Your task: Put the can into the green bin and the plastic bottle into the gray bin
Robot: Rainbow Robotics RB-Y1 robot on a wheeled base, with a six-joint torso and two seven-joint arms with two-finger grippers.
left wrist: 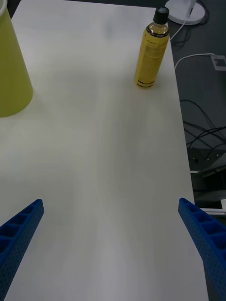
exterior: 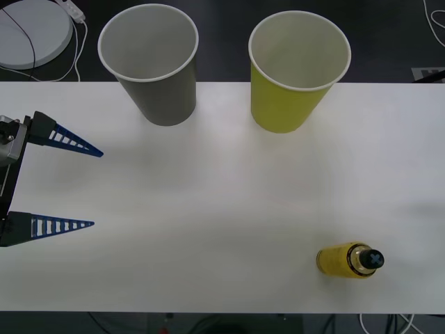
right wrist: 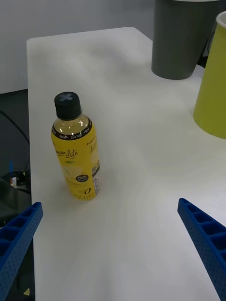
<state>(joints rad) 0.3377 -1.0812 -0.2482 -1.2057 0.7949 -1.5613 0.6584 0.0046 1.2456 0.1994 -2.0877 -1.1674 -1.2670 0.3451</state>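
While the left gripper (exterior: 97, 186) and right gripper (right wrist: 113, 244) gape empty, the plastic bottle (exterior: 345, 260) stands well nearer than the green bin (exterior: 295, 73).

We see the plastic bottle (right wrist: 76, 150) standing upright on the white table (right wrist: 141, 141), black cap on, ahead of our right gripper (right wrist: 113, 244) at about 11 o'clock. The blue fingers (right wrist: 202, 235) are spread wide, holding nothing. The gray bin (right wrist: 181, 37) sits at 1 o'clock, the green bin (right wrist: 214, 84) at 2 o'clock, both well apart from the bottle.
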